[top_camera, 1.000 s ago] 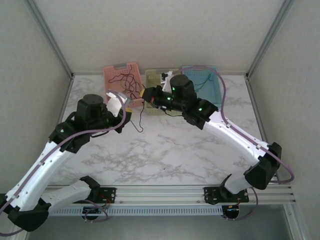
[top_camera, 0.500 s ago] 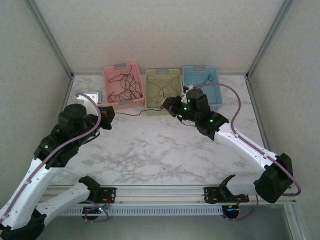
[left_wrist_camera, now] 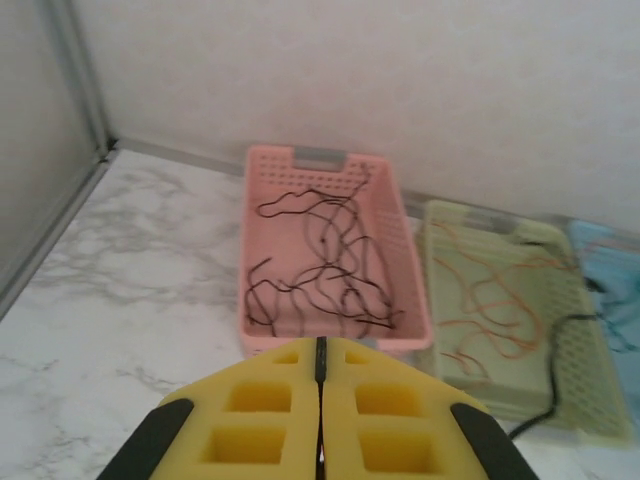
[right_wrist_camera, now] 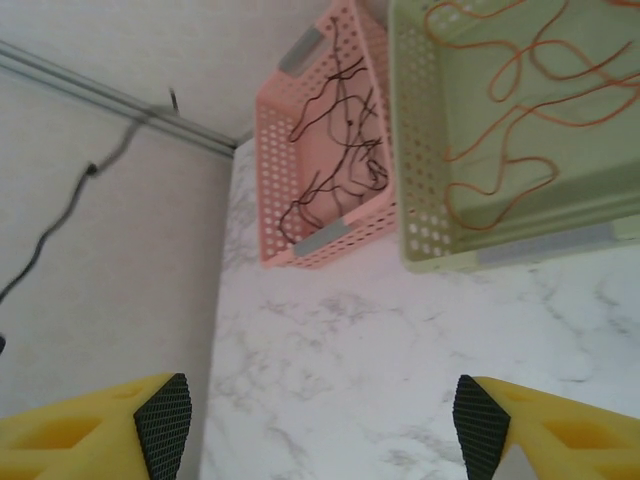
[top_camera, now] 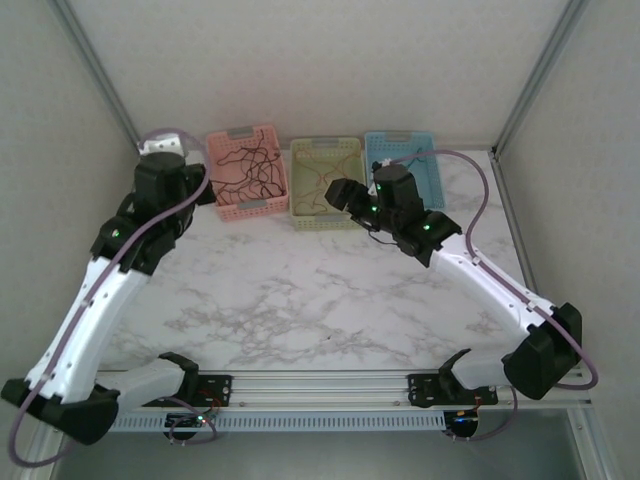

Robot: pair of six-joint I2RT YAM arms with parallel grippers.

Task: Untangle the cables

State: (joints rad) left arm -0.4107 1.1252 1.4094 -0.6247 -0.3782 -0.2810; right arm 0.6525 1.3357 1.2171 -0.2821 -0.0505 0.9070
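Several thin black cables [top_camera: 255, 170] [left_wrist_camera: 330, 270] [right_wrist_camera: 345, 150] lie curled in the pink basket [top_camera: 247, 208] [left_wrist_camera: 247, 250] [right_wrist_camera: 320, 240]. Reddish-orange cables [left_wrist_camera: 500, 300] [right_wrist_camera: 520, 130] lie in the green basket [top_camera: 325, 220] [left_wrist_camera: 440, 215] [right_wrist_camera: 430, 230]. My left gripper [top_camera: 205, 190] [left_wrist_camera: 320, 345] hangs raised just left of the pink basket. Its yellow pads are shut, with a thin black cable strip in the seam. My right gripper [top_camera: 335, 192] [right_wrist_camera: 320, 420] hovers at the green basket's front edge, open, with nothing between its fingers. The black cable [left_wrist_camera: 550, 400] from my left gripper hangs across my view of the green basket's front right.
A blue basket [top_camera: 432, 180] [left_wrist_camera: 600, 240] stands right of the green one, all three in a row along the back wall. A thin dark line [right_wrist_camera: 60, 220] runs in front of the left wall. Bare marble table [top_camera: 320, 290] spreads in front of the baskets.
The right gripper has opened and let go of the black cable that was stretched between the two grippers. The left arm has swung up and back to the left.
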